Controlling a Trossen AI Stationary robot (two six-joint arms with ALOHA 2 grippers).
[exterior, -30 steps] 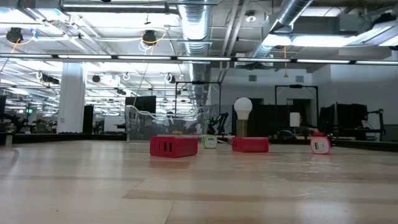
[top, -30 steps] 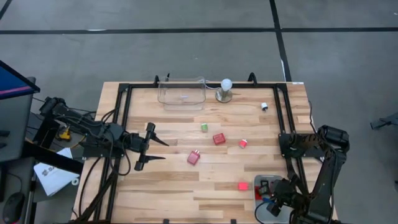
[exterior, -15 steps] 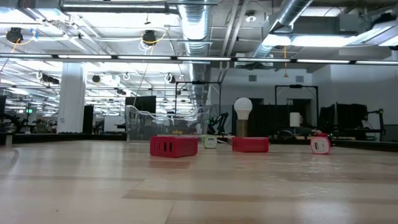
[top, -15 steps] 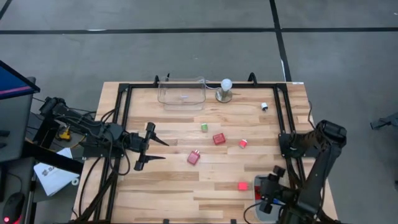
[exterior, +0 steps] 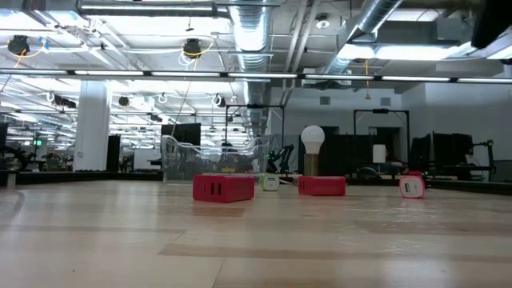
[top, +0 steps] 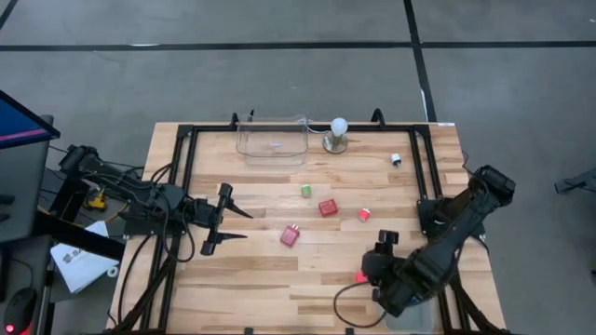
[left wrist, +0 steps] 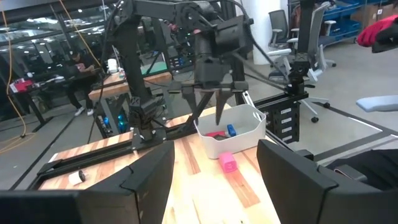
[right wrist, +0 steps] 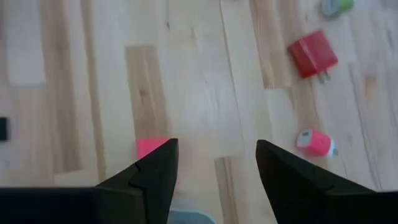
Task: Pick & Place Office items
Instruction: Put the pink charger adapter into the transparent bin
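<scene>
Pink block [top: 362, 277] is lying near the desk's [top: 270, 288] front edge, just beside your right gripper [top: 377, 264], whose fingers are spreading to straddle it. Your left gripper [top: 233, 226] is waiting, fingers apart, at the left.

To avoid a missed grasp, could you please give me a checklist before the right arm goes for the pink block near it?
1. Right gripper open: ok.
2. Pink block centred between its fingers: not ok, it lies by one finger.
3. Nothing touching the block: ok.
4. Left gripper well away, far to the left: ok.
5. Right gripper's height above the block: not ok, still too high to grasp it.
</scene>
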